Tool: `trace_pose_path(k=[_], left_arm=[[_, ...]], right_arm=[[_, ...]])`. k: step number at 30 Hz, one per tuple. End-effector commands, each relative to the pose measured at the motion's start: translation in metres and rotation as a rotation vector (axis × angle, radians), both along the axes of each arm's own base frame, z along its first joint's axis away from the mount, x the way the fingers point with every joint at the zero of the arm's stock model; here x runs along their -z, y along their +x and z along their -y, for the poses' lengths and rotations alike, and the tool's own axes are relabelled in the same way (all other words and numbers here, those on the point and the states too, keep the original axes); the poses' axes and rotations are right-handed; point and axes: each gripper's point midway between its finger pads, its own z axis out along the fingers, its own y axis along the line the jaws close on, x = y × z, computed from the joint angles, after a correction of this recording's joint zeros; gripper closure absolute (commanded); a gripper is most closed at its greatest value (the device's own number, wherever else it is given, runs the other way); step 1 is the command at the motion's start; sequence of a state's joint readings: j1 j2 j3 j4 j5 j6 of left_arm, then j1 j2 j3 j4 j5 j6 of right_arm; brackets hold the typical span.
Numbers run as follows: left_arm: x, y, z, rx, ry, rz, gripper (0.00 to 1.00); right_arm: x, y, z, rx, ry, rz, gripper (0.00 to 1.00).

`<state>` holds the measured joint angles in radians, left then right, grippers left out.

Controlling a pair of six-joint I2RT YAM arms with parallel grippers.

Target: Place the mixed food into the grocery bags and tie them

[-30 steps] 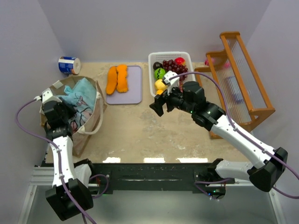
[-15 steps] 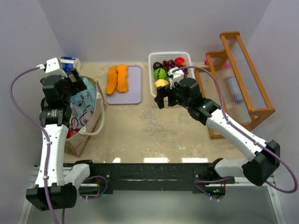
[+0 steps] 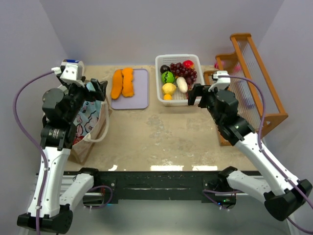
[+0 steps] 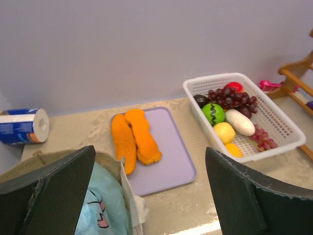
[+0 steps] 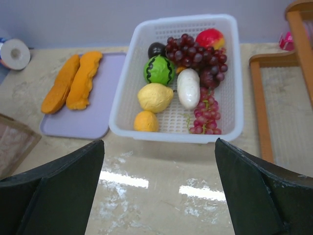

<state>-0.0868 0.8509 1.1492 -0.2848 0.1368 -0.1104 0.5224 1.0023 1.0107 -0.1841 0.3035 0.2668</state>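
The mixed food lies in a white slotted basket [image 3: 159, 73]: purple grapes [image 5: 195, 54], a green piece [image 5: 159, 69], a yellow piece [image 5: 155, 97], a white piece [image 5: 188, 88], an orange piece [image 5: 146, 121] and a red piece [image 5: 210, 37]. At the left stands the brown paper bag [image 3: 93, 132] with the light-blue bag [image 3: 84, 116] inside it. My left gripper [image 3: 96, 89] hangs open over the bag's far right rim with nothing in it; the blue bag [image 4: 102, 196] shows beneath. My right gripper [image 3: 198, 95] is open and empty, just right of the basket's near corner.
A lilac board [image 3: 139, 95] with two long orange slabs [image 3: 122, 82] lies between bag and basket. A blue-and-white roll [image 3: 72, 67] sits at the back left corner. A wooden rack [image 3: 249, 78] stands along the right wall. The bag's white handle [image 4: 129, 196] hangs near the board.
My left arm has lifted from the bag's left side and swung toward its far right rim, its jaws opening wide. My right gripper has drawn back from the basket's left front to its right.
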Motion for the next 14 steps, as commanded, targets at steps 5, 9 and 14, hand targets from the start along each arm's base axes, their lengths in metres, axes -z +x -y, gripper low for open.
trace_pose_path(k=[5,9,14], left_arm=[[-0.0073,-0.0077,0.0186,0.113,0.020,0.071,0.00],[-0.0079,-0.0073,0.0189,0.114,0.018,0.078,0.00],[-0.0086,-0.0077,0.0168,0.101,0.013,0.075,0.00]], right_arm=[[-0.0218,0.0001,0.0233,0.122,0.042,0.102,0.01],[-0.0233,-0.0014,0.0247,0.126,0.052,0.103,0.01],[-0.0217,-0.0019,0.0238,0.121,0.053,0.103,0.01]])
